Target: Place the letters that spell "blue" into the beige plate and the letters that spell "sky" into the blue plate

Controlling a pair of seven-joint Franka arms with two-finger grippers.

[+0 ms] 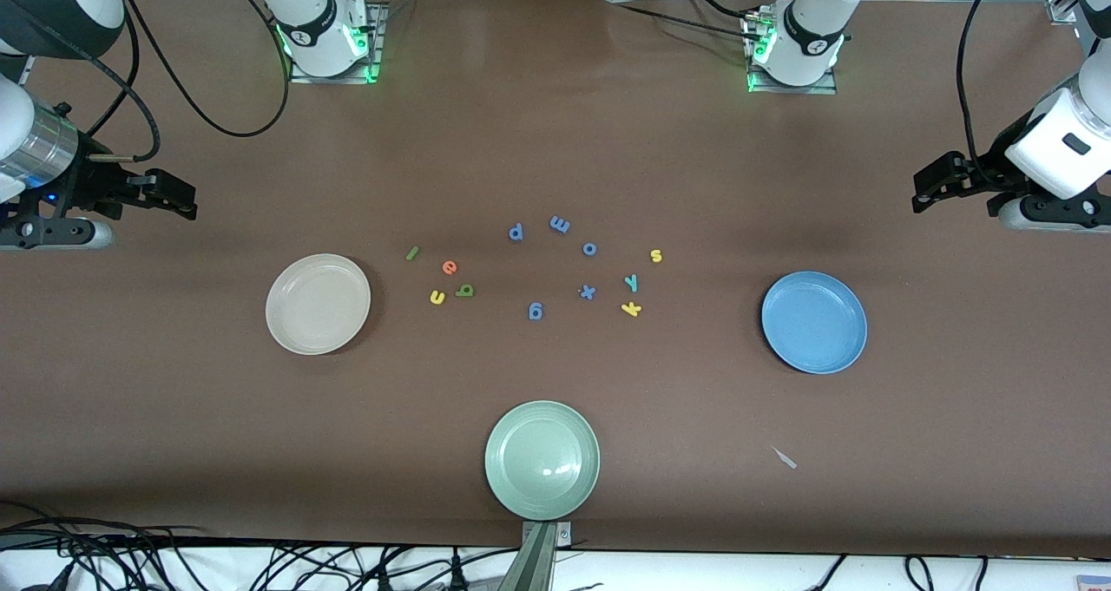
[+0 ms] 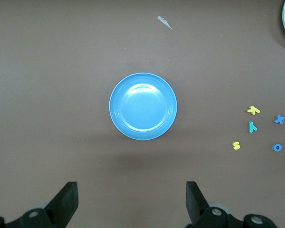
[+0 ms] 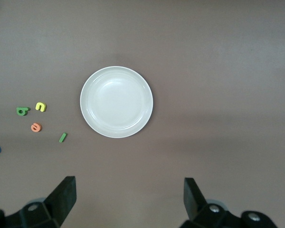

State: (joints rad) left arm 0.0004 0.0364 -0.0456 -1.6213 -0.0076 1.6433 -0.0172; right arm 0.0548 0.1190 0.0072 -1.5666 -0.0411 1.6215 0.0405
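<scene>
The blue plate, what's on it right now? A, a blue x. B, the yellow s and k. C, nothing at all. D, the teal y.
C: the blue plate is bare in the front and left wrist views, while the yellow s, the teal y and the yellow k lie on the table beside it, toward the middle.

letters [image 1: 538, 270] lie scattered mid-table between two plates [image 1: 318, 304], a third plate [image 1: 542, 460] sitting nearer the front camera.
</scene>
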